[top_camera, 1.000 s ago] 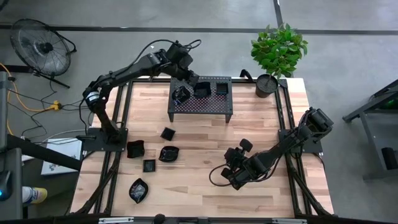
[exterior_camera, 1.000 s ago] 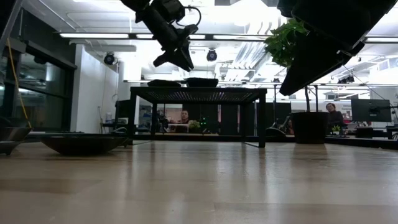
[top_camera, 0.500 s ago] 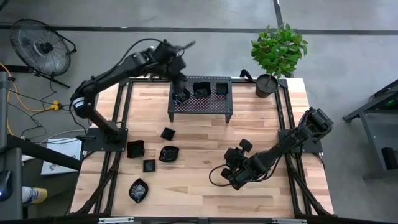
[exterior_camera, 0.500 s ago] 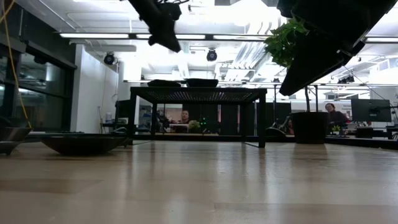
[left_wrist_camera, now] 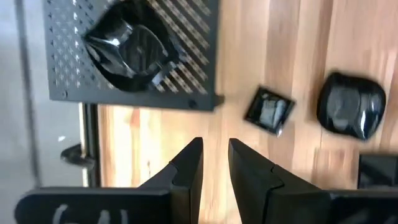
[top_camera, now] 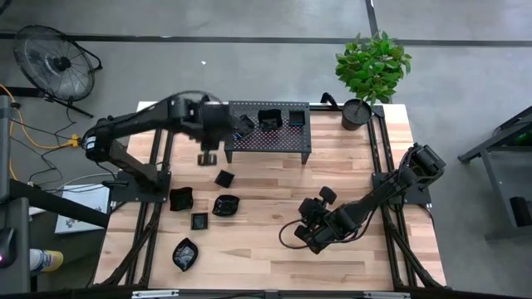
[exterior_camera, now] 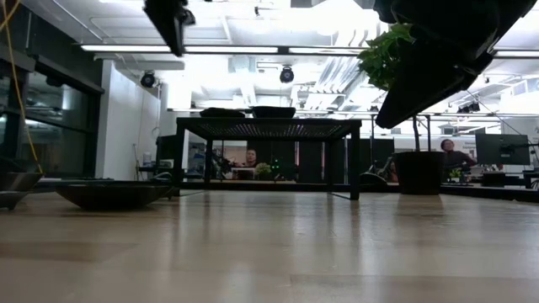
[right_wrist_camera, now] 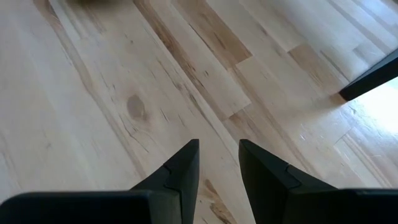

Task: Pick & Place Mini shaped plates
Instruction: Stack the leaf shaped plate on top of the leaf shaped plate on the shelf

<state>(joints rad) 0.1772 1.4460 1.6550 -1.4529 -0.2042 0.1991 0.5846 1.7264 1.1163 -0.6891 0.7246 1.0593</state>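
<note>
The table (top_camera: 266, 199) carries a black rack (top_camera: 268, 130) at its far edge; everything below is placed by that rack. A plant (top_camera: 371, 65) in a dark pot (top_camera: 357, 113) stands just to the rack's right. Off the table, far to the rack's left, a fan (top_camera: 51, 61) sits on the floor.

The left arm (top_camera: 137, 124) reaches in from the rack's left. Its gripper (left_wrist_camera: 214, 165) hangs in the air over bare wood just off the rack's front left corner, fingers a narrow gap apart with nothing between them. The right arm (top_camera: 391, 191) waits folded low, well in front of the rack and to its right. Its gripper (right_wrist_camera: 217, 165) points at bare wood, fingers also slightly parted and empty.

Three plates lie on the rack: one (top_camera: 244, 124) near its left end, one (top_camera: 268, 118) mid-rack, one (top_camera: 296, 117) right of that. Five more lie on the table, in front of the rack and leftward: a small square (top_camera: 224, 178) nearest, a rounded one (top_camera: 225, 204), a squarish one (top_camera: 181, 198), a small square (top_camera: 199, 221), and a wavy one (top_camera: 185, 253) farthest out
</note>
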